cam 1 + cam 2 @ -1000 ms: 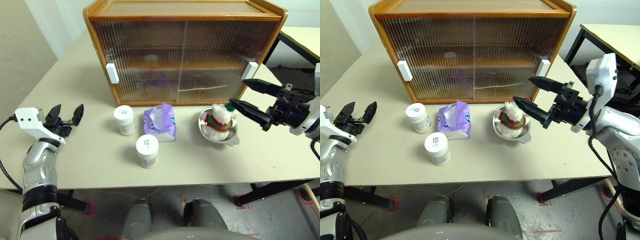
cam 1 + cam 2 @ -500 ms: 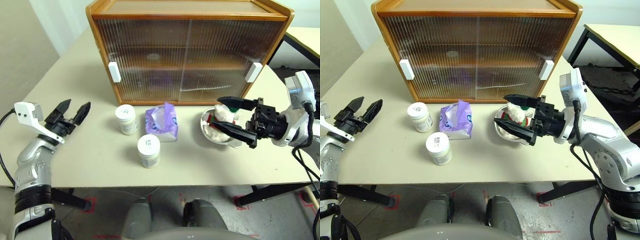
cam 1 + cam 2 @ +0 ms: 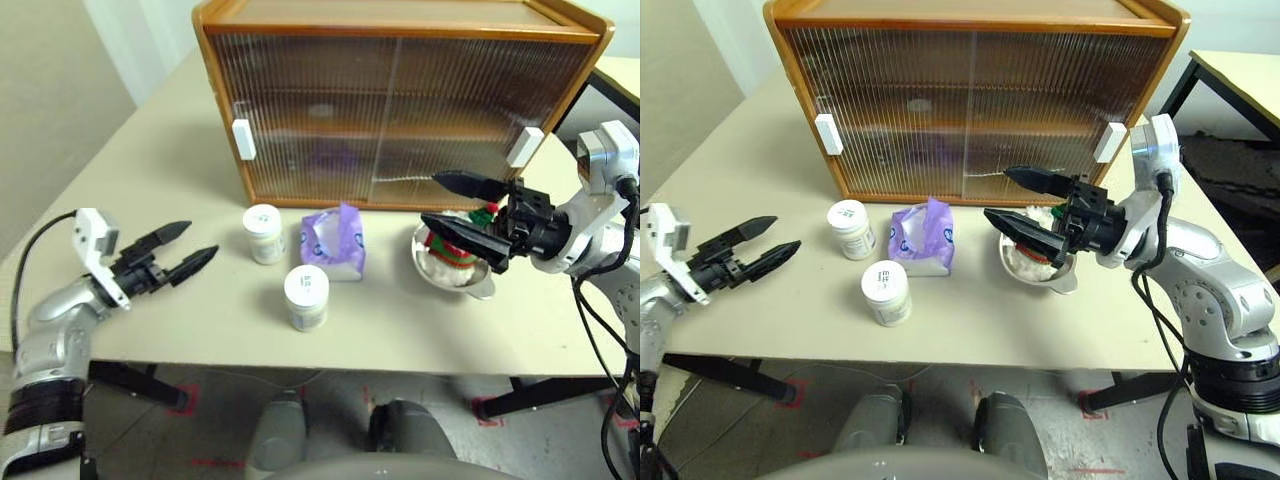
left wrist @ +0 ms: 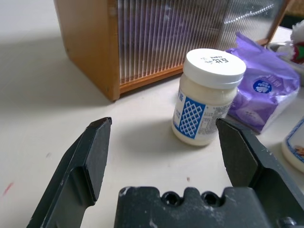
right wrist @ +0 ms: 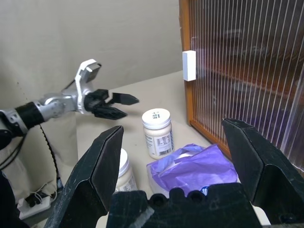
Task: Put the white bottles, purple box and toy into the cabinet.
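The cabinet [image 3: 400,100] stands at the back of the table with both ribbed doors closed. In front of it are two white bottles [image 3: 264,233] [image 3: 306,297], with the purple box [image 3: 335,243] just to their right. Further right, the toy [image 3: 452,250] sits in a steel bowl [image 3: 478,284], partly hidden by my right gripper [image 3: 430,198]. That gripper is open, level and points left, its fingers above and in front of the toy. My left gripper [image 3: 200,240] is open and empty, pointing right at the back bottle [image 4: 209,97] from a short distance.
White handles [image 3: 243,139] [image 3: 524,147] sit at the outer edges of the cabinet doors. Bare tabletop [image 3: 180,170] lies left of the cabinet and along the front edge. A second table [image 3: 1240,75] stands at the far right.
The camera has shifted. My left gripper has swung round to point right at the bottles. My right gripper has come left from beside the toy to over it.
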